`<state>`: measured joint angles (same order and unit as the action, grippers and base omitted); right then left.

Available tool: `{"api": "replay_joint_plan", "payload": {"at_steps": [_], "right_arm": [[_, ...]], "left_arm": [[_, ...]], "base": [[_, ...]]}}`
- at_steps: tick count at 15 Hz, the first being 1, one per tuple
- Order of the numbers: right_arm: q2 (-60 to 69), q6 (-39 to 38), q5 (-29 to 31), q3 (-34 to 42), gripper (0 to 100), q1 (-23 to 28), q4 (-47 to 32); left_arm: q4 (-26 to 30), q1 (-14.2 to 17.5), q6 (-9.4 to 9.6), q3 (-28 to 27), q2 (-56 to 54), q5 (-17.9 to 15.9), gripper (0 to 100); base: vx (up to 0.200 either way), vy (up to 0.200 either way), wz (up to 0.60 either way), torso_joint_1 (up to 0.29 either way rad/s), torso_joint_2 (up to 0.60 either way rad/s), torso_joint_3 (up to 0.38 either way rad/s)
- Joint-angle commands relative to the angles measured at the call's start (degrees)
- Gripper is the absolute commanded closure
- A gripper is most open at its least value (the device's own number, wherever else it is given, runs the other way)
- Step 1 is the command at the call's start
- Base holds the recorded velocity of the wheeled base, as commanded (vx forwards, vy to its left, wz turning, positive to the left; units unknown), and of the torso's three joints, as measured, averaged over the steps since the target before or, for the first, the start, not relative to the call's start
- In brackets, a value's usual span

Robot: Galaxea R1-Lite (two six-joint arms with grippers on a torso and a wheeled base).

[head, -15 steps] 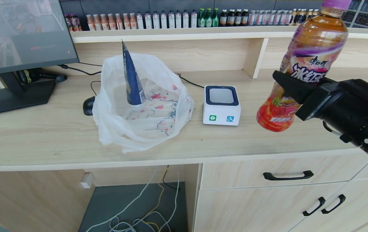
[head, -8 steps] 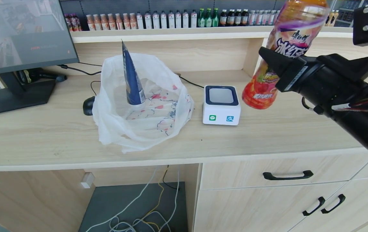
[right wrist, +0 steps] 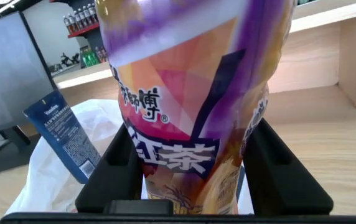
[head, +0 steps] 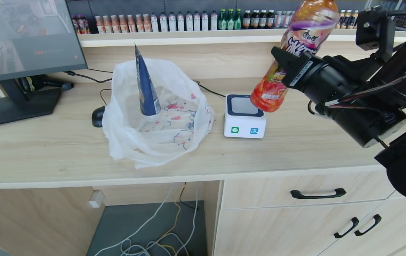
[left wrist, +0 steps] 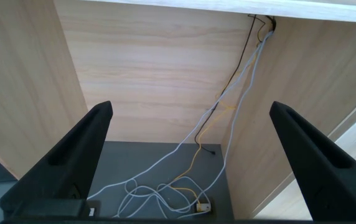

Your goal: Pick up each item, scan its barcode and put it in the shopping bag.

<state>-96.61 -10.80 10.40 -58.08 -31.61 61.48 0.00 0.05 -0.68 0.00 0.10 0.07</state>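
right gripper (head: 283,67) is closed on the bottle (head: 302,33), clamping it round the middle. the bottle is tilted: its bottom hangs over the right edge of the scanner (head: 244,117), seems not touching, and its cap end leans up and away to the right of the scanner. shopping bag (head: 124,135) stands open just left of the scanner, w/ a blue tube (head: 146,85) upright inside. left gripper (left wrist: 187,124) is well below the scanner, under the counter (head: 46,149), fingers wide apart, nothing btw them.

step in hand, i think: show the barcode to the scanner window.

risks:
- barcode pos. cannot be seen, so the label may face the wrong way and no read comes.
- bottle looks smooth and full, so it can slip or turn in the pads if the wrist rolls fast.
- if it goes too low, the bottom can knock the scanner toward the shopping bag.
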Motion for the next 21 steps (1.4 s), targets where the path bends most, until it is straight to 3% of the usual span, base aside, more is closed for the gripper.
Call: {"api": "replay_joint_plan", "payload": {"at_steps": [1,10,21], "right_arm": [[-1.9,-0.9,0.1,-1.5,100,0.0,0.0],[-8.4,-15.2,3.3,-12.8,100,-2.4,-5.0],[-11.8,-39.0,6.7,-17.1,100,-2.5,-10.0]], "left_arm": [[0.0,0.0,-0.02,0.0,0.0,0.0,0],[0.0,0.0,-0.02,0.0,0.0,0.0,0],[0.0,0.0,-0.02,0.0,0.0,0.0,0]], "base": [[0.000,0.000,0.00,0.000,0.00,0.000],[0.000,0.000,0.00,0.000,0.00,0.000],[0.000,0.000,0.00,0.000,0.00,0.000]]}}
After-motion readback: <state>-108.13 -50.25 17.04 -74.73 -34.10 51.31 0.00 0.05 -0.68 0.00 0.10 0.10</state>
